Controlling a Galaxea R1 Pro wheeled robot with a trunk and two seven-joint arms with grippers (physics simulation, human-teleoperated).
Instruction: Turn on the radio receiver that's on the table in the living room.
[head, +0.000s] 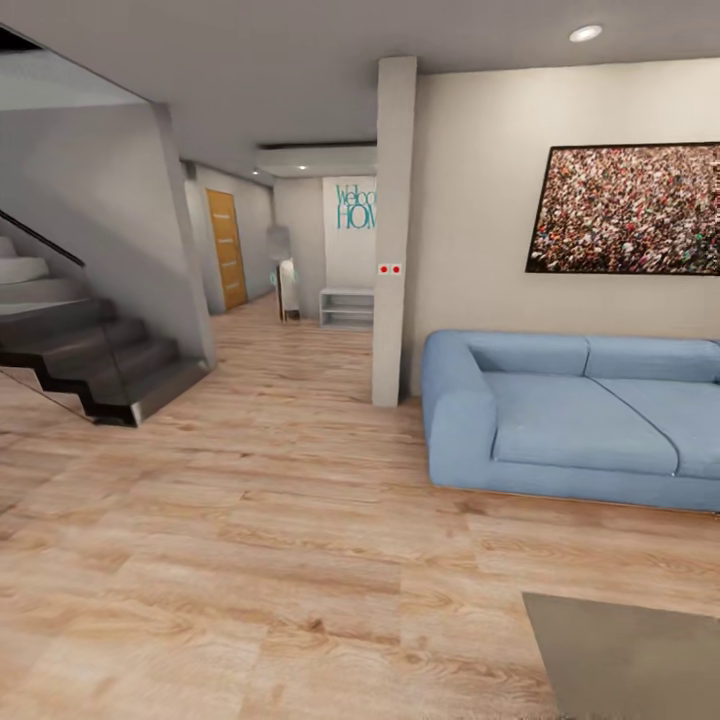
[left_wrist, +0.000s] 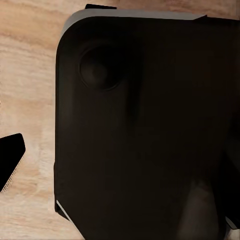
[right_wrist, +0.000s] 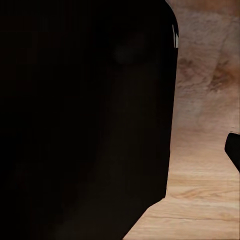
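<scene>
Living room (head: 250, 520): sofa (head: 570, 415), table (head: 630, 650) corner.

Glossy grey-brown table (head: 640, 650) corner, wood-floored living room (head: 250, 520).

Blue sofa (head: 575, 415) at 3 o'clock against the white wall, dark-framed crowd picture (head: 628, 208) hung above it. White pillar (head: 394, 230) near centre, two red switches (head: 389, 269) on it. Dark staircase (head: 95, 355) at 9 o'clock. Hallway around 12: wooden door (head: 227, 248), low white shelf (head: 347, 306), teal wall lettering (head: 355, 207), partly hidden. Recessed ceiling light (head: 586, 33) at 1 o'clock. Light wood plank floor (head: 250, 540) throughout.
</scene>
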